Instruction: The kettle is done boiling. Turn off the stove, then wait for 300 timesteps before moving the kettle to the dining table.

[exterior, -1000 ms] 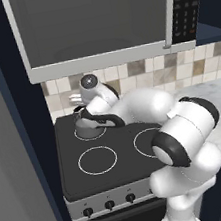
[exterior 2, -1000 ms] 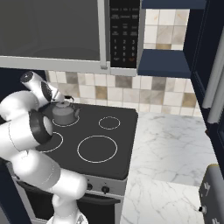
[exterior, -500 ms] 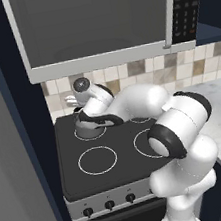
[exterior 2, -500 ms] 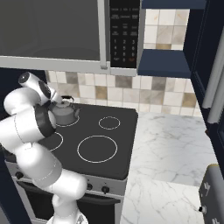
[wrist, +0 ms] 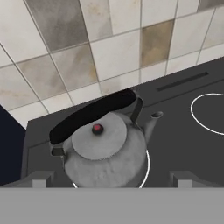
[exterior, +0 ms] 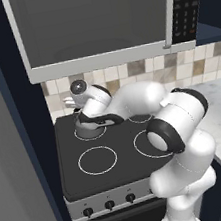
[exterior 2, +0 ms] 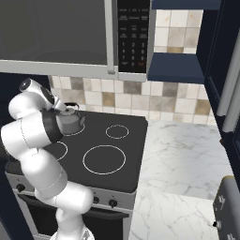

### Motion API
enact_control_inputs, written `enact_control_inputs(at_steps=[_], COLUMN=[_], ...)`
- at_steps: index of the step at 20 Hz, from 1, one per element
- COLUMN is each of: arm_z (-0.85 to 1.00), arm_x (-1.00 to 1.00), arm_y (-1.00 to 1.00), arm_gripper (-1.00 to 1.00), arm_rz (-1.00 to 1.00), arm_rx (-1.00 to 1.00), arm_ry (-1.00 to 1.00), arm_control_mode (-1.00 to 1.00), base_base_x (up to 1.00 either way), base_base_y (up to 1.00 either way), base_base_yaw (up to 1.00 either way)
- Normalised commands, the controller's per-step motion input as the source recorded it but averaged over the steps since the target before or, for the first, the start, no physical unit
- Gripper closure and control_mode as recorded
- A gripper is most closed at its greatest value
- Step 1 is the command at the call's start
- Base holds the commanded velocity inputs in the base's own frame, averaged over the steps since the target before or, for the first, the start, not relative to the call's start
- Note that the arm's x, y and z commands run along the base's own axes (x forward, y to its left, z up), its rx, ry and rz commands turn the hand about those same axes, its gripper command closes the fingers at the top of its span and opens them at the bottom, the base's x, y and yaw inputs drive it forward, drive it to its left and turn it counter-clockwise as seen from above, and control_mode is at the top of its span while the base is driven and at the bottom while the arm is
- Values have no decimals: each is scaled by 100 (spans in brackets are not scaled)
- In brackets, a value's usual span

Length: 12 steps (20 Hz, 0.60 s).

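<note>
The grey kettle (wrist: 105, 151) stands on the rear left ring burner of the black stove (exterior: 100, 177), its black arched handle (wrist: 92, 114) running across the domed lid and its short spout pointing toward the cooktop's middle. My gripper (wrist: 111, 180) hovers just above it, open, with one fingertip (wrist: 40, 179) on each side of the body and nothing held. From the right base view the kettle (exterior 2: 70, 122) sits right beside my bent wrist. The stove's knobs (exterior: 109, 204) line its silver front panel. The dining table is out of view.
A microwave (exterior: 99, 25) hangs low over the stove. A tiled backsplash (exterior 2: 140, 101) closes off the rear. A marble counter (exterior 2: 187, 164) extends right of the cooktop, with a silver appliance (exterior 2: 228, 206) at its near edge. A dark tall panel (exterior: 12, 148) borders the stove's left.
My wrist has swung a little to the left over the rear left burner and then settled. The kettle has stayed in place.
</note>
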Motion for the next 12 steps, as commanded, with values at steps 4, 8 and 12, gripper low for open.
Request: enact_control_inputs(at_steps=[4, 8, 12], arm_z=[-4, 0, 0], arm_x=[11, 14, 19], arm_y=[0, 0, 0], arm_gripper=[-100, -100, -100], arm_rz=[0, 0, 0], arm_rx=[0, 0, 0], arm_ry=[0, 0, 0], arm_control_mode=[-100, -100, -100], base_base_x=[0, 0, 0], base_base_y=[0, 0, 0], base_base_yaw=[0, 0, 0])
